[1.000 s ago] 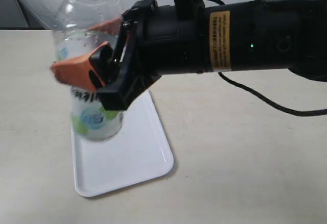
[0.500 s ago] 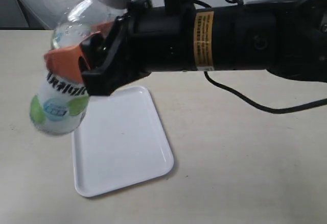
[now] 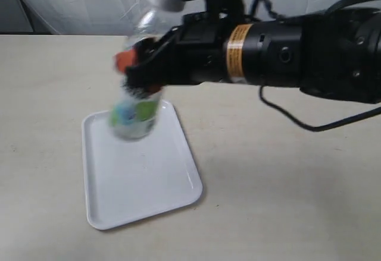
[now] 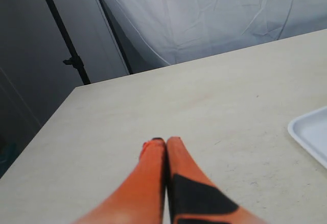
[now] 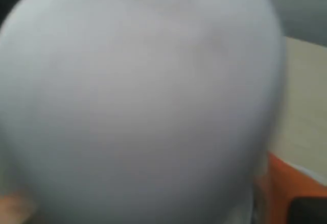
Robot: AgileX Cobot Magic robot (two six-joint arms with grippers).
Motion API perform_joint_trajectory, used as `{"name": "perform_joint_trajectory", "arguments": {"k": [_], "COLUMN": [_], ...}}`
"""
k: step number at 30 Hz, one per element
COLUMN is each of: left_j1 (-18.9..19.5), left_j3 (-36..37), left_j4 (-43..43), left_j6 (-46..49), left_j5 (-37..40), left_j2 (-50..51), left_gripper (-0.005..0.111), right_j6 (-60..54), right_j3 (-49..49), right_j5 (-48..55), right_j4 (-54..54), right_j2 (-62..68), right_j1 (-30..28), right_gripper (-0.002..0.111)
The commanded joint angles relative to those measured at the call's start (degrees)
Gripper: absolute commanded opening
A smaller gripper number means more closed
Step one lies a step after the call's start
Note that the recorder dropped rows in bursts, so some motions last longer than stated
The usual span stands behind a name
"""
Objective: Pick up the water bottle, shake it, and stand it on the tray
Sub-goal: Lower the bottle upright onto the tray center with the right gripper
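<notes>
Right gripper (image 3: 139, 74) clamps the water bottle (image 3: 136, 113), blurred mid-shake, cap leaning toward one o'clock, above the twelve o'clock end of the tray (image 3: 143, 184). Next, probably: straighten it and lower it onto the tray. Left gripper (image 4: 166, 143) rests closed, empty.

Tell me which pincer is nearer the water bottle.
Right. The right pincer is shut on the water bottle, holding it tilted in the air. The left pincer is shut and empty above the table, well away from the tray.
</notes>
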Motion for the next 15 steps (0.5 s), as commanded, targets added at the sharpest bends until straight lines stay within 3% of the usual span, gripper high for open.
{"name": "perform_joint_trajectory", "arguments": {"k": [1, 6, 8, 11, 15], "left_j1": [0.0, 0.0, 0.0, 0.0, 0.0], "left_j3": [0.1, 0.1, 0.1, 0.1, 0.1], "left_j4": [0.1, 0.1, 0.1, 0.1, 0.1], "left_j6": [-0.3, -0.3, -0.3, -0.3, -0.3], "left_j5": [0.1, 0.1, 0.1, 0.1, 0.1], "left_j2": [-0.3, -0.3, -0.3, -0.3, -0.3], "left_gripper": [0.000, 0.000, 0.000, 0.000, 0.000], "right_j6": [-2.8, -2.8, -2.8, -2.6, -3.0], "right_j3": [-0.3, -0.3, -0.3, -0.3, -0.3], "right_j5": [-12.7, 22.5, 29.8, 22.2, -4.1], "right_j4": [-3.2, 4.2, 5.3, 5.5, 4.9], "right_j2": [1.7, 2.5, 2.5, 2.5, 2.5], "right_j1": [0.5, 0.5, 0.5, 1.0, 2.0], "right_gripper": [-0.001, -0.001, -0.001, -0.001, -0.001]}}
